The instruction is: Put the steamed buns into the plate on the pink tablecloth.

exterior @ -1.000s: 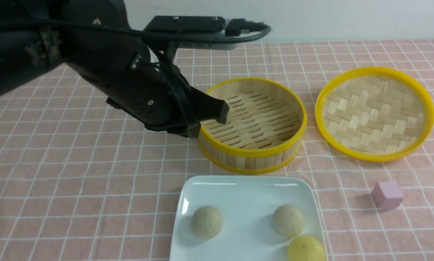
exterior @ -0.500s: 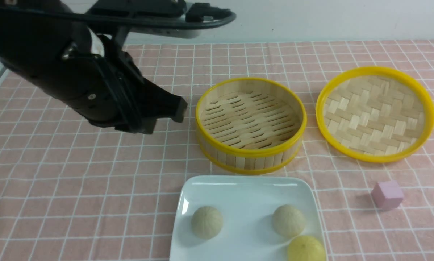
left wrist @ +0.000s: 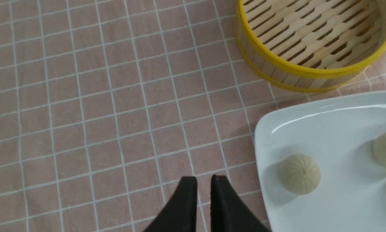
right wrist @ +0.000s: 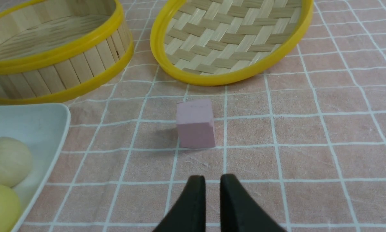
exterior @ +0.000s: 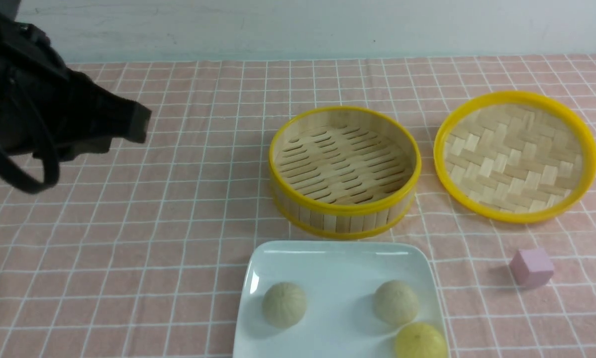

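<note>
The left gripper (exterior: 138,122) has pulled back from over the bamboo steamer (exterior: 344,171) to the far left edge of the front view; its fingers (left wrist: 186,196) stand a narrow slit apart, gripping nothing. Off to its right on the pink tablecloth (exterior: 129,238), the white square plate (exterior: 338,258) holds both steamed buns (exterior: 284,305), pale cream-beige balls with faint pleat lines; being round, they show no long axis or heading. A yellower ball (exterior: 421,340) touches the right bun (exterior: 396,302). The right gripper (right wrist: 212,187) hangs just short of a pink cube (right wrist: 195,124), its jaws likewise slightly parted and empty, with the woven lid (right wrist: 231,35) beyond.
</note>
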Tool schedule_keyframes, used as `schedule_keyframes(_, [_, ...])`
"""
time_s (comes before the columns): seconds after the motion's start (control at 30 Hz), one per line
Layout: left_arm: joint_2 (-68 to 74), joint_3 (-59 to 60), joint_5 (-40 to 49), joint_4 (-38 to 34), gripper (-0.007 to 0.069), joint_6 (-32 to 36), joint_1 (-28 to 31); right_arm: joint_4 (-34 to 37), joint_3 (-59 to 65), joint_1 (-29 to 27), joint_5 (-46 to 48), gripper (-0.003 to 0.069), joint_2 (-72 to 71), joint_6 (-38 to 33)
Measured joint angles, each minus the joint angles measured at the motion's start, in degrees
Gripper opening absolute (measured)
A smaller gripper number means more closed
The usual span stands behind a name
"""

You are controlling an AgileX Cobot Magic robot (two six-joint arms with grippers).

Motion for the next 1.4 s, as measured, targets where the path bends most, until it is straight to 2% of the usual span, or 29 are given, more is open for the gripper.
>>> schedule_keyframes(0.17, [-1.6, 0.0, -1.4, 0.0, 0.0092, 0.0, 0.0, -0.4, 0.0, 0.0, 0.0, 0.0100, 0.0, -0.1])
schedule_keyframes(0.37, [-1.6, 0.0, -3.3, 0.3, 0.0094, 0.0, 0.0, -5.9, 0.0, 0.0, 0.0, 0.0107, 0.0, -3.5])
schedule_keyframes(0.7, [-1.6, 0.0, -2.3, 1.0, 0.0093, 0.5, 0.0, -6.8, 0.0, 0.0, 0.0, 0.0118, 0.0, -3.7])
schedule_keyframes(0.8, [-2.4, 0.0, 0.8, 3.1, 0.0071, 0.8, 0.0, -6.9, 0.0, 0.0, 0.0, 0.0121, 0.0, -3.7])
schedule_keyframes(0.83, [-3.8, 0.0, 2.8, 5.6, 0.0042, -0.2, 0.0, -6.9, 0.0, 0.0, 0.0, 0.0123, 0.0, -3.7])
schedule_keyframes(0.93, [-7.3, 0.0, 3.3, 7.8, 0.0009, -1.6, 0.0, -7.0, 0.0, 0.0, 0.0, 0.0125, 0.0, -3.7])
schedule_keyframes(1.07, [-15.3, 1.4, 3.3, 5.6, 0.0001, -1.8, 0.0, -7.1, 0.0, 0.0, 0.0, 0.0129, 0.0, -3.7])
schedule_keyframes(1.2, [-23.6, 9.0, 2.7, 1.0, 0.0001, -1.7, 0.0, -7.1, 0.0, 0.1, 0.0, 0.0133, 0.0, -3.7])
schedule_keyframes(1.27, [-30.4, 19.9, -8.1, -2.3, 0.0001, -2.8, 0.0, -7.2, 0.0, 0.1, 0.0, 0.0137, 0.0, -3.7])
schedule_keyframes(1.3, [-30.7, 20.7, -8.1, -2.3, 0.0001, -2.9, 0.0, -7.2, 0.0, 0.1, 0.0, 0.0138, 0.0, -3.7])
schedule_keyframes(1.4, [-34.5, 32.2, -25.4, -3.5, 0.0001, -6.2, 0.0, -7.3, 0.0, 0.1, 0.0, 0.0144, 0.0, -3.7])
